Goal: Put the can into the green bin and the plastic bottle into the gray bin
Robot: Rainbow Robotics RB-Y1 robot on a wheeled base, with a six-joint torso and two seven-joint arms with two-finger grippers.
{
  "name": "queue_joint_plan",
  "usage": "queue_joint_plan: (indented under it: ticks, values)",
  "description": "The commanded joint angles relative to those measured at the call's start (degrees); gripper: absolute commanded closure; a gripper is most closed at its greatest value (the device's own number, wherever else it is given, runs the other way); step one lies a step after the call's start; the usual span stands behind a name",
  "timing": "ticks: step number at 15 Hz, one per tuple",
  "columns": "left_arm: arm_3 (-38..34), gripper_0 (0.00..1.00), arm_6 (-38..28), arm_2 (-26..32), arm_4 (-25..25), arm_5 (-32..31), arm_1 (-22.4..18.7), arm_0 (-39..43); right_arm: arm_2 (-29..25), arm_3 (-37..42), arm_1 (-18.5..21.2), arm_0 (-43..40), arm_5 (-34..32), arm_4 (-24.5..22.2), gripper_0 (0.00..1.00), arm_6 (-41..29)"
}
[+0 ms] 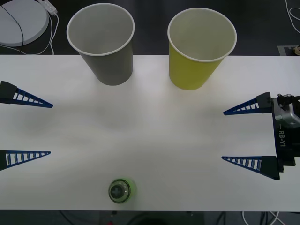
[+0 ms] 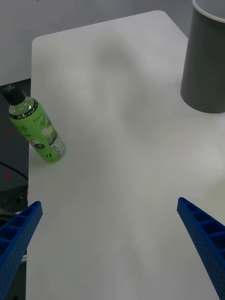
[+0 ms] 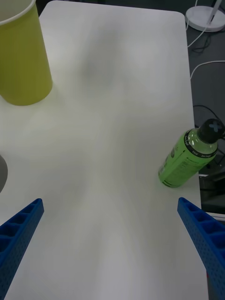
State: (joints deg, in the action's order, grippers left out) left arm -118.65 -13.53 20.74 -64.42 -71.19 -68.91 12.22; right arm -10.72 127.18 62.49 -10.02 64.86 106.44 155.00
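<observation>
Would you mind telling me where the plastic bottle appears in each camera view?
Front view: plastic bottle upright at the table's near edge, seen from above.
Right wrist view: left side, by the table edge.
Left wrist view: right side, by the table edge.
Shared landmark: the white table.

The left gripper (image 3: 112, 243) hangs over the white table (image 3: 117, 93) with its blue fingers (image 3: 199, 234) spread wide; the plastic bottle (image 3: 187, 157) stands upright at one long table edge, black cap up; the green bin (image 3: 23, 56) stands well apart, near a far corner.
</observation>
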Motion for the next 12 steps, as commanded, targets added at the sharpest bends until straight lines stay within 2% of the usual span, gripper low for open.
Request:
queue_joint_plan:
  ticks: [1,9,12]
  values:
    - [0.0,0.0,0.0,0.0,0.0,0.0,0.0,0.0,0.0,0.0,0.0,0.0,0.0,0.0,0.0,0.0]
    - [1.49,0.0,1.58,-2.2,1.67,-1.05,0.09,1.85,0.0,0.0,0.0,0.0,0.0,0.0,0.0,0.0]
    - [4.66,0.0,10.02,-2.29,4.92,-1.23,0.0,4.57,0.0,0.0,0.0,0.0,0.0,0.0,0.0,0.0]
